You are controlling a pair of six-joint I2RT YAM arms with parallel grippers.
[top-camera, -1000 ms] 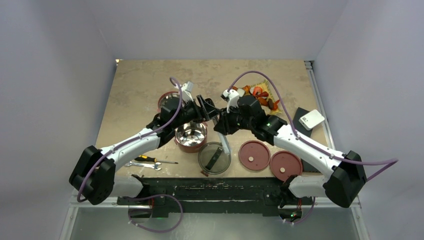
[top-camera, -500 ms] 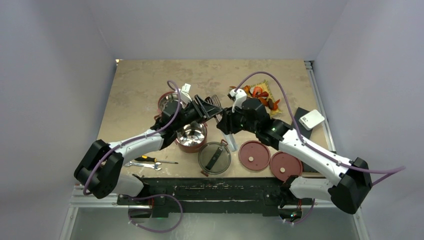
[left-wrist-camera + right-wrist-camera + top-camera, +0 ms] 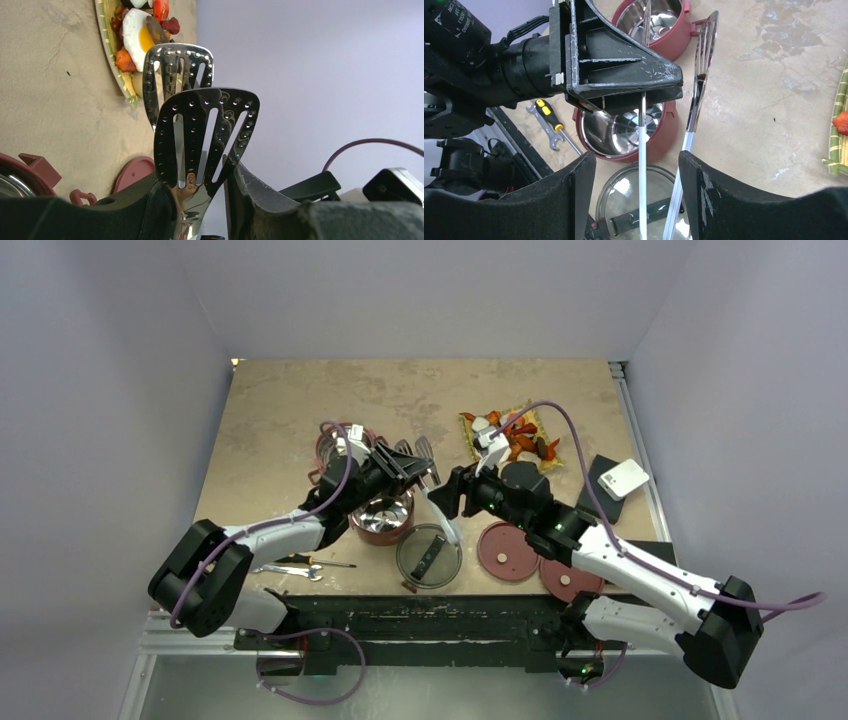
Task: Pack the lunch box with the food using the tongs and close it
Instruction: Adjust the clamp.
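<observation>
The left hand [image 3: 197, 195] pinches the tongs [image 3: 189, 182] at the neck just below the slotted heads. In the top view the tongs are above the table [image 3: 280, 420] at centre frame. Their long axis slants from the heads at upper centre down and right to the joined end above the see-through lid [image 3: 428, 558].

The right hand [image 3: 636, 167] is spread. The two thin arms of the tongs run between its fingers; I cannot tell whether either finger touches them.

The food [image 3: 515, 435] sits on the yellow woven mat [image 3: 107, 45], up and to the right of the tong heads and well apart from them. The fried egg [image 3: 136, 31] shows just past the farther head in the left wrist view. The right arm is nearer the food, but the left hand carries the tool. The open steel-lined bowl [image 3: 385, 532] lies just below the left hand.

A second ago both hands met on the tongs at centre frame. Since then the right hand has spread and turned, its wrist swinging toward lower right, uncovering the mat. The left hand has tightened.
</observation>
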